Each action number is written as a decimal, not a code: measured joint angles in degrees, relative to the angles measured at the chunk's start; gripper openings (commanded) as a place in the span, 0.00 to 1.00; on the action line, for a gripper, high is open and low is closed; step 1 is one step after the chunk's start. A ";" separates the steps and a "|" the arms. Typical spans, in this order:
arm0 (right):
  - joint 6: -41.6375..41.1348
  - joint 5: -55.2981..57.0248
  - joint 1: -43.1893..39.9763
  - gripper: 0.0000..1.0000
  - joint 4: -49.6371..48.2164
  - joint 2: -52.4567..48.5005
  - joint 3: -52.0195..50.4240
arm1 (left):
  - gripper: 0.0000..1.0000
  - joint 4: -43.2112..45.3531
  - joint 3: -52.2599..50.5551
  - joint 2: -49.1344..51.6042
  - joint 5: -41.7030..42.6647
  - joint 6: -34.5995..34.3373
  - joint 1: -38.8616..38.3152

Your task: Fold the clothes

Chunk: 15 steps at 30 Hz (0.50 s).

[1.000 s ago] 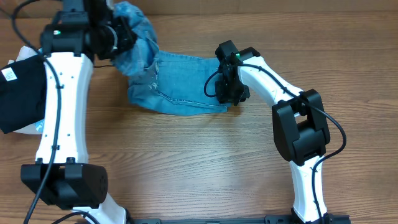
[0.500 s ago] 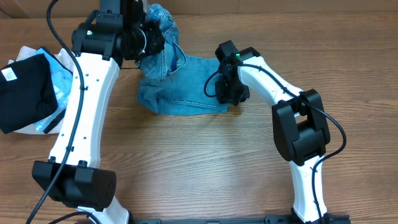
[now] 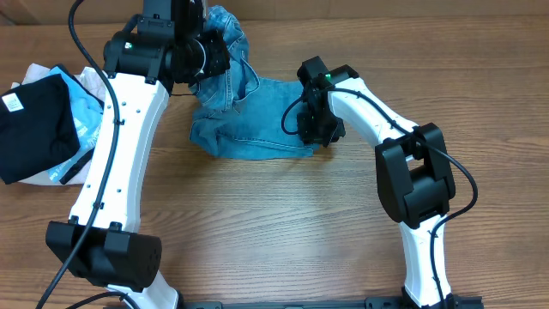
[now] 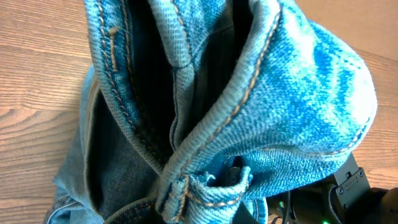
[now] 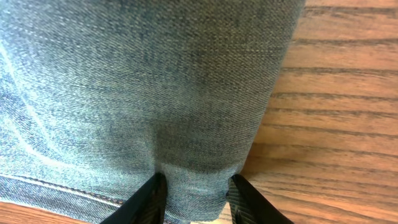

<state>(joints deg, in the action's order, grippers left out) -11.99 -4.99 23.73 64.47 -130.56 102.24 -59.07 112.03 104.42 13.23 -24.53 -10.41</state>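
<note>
L pincer [image 3: 204,58] sits up at the far side of the table [image 3: 283,223], buried in a raised bunch of the jeans [image 3: 257,120]. Its tips are hidden by cloth in every view; it reads as closed down tight on the denim, w/ the bunch lifted off the wood.

Overhead only: the rest of the jeans lies flat between the two arms, running from the bunch toward the R pincer [image 3: 316,127]. At far left, well apart, are a black garment [image 3: 34,129] w/ a white tag [image 3: 12,102] and a cyan cloth [image 3: 86,120] beside it.

L wrist cam only: close-up of jeans [image 4: 298,93], a folded waistband w/ orange stitching, a belt loop [image 4: 179,194] low in the frame and a dark hollow inside the folds. Bare wood [image 4: 37,68] shows at left.

R wrist cam only: R pincer [image 5: 193,200] is over the edge of flat denim [image 5: 155,81], fingertips [image 5: 151,200] a little apart w/ cloth between them and wood [image 5: 336,93] to the right. Can't tell if it is pinching the cloth or just pressing on it.

Pose: L arm reaches long from the near-left base, stretched up and over, wrist turned toward the jeans. R arm is bent at the elbow, forearm angled in to the left, wrist pointing down at the jeans' right end.
</note>
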 measured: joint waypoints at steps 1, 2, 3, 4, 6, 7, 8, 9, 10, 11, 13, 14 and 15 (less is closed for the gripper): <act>-0.02 -0.04 0.00 0.37 0.00 0.00 0.11 | 0.12 0.00 0.00 0.00 0.00 0.00 0.00; 0.00 -0.09 0.00 0.38 0.11 0.00 0.15 | 0.12 0.00 0.00 0.00 -0.02 0.00 0.00; -0.02 -0.13 0.00 0.38 0.15 0.00 0.31 | 0.12 0.00 0.00 0.00 0.00 0.00 0.00; -0.02 -0.15 0.00 0.38 0.28 0.00 0.55 | 0.12 0.00 0.00 0.00 0.00 0.00 0.00; -0.13 -0.31 0.04 0.41 0.70 0.00 1.25 | 0.12 0.00 0.00 0.00 -0.02 0.00 0.00; -0.07 -0.42 0.04 0.41 0.74 0.00 1.68 | 0.12 0.00 0.00 0.00 0.00 0.00 0.00; -0.20 -0.55 0.07 0.41 0.72 0.02 2.23 | 0.12 0.00 0.00 0.00 0.00 0.00 -0.02; -0.50 -0.50 0.11 0.41 0.76 0.09 2.71 | 0.12 0.00 0.00 0.00 -0.02 0.00 0.00; -0.96 -0.48 0.15 0.41 0.72 0.20 3.08 | 0.12 0.00 0.00 0.00 -0.02 0.00 0.00; -1.73 -0.02 0.20 0.41 0.76 0.46 3.54 | 0.12 0.00 0.00 0.00 -0.02 0.00 0.00; -3.45 0.98 0.26 0.41 0.72 1.22 4.07 | 0.13 0.00 0.00 0.00 0.00 0.00 0.00; -4.48 1.51 0.26 0.41 0.79 1.79 4.31 | 0.13 0.00 0.00 0.00 0.00 0.00 0.00; -5.51 2.08 0.24 0.41 0.74 2.40 4.55 | 0.13 0.02 0.00 0.00 0.00 0.00 0.00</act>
<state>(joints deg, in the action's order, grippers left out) -17.50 -2.92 23.97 65.21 -128.16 106.78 -59.05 112.03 104.42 13.23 -24.53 -10.41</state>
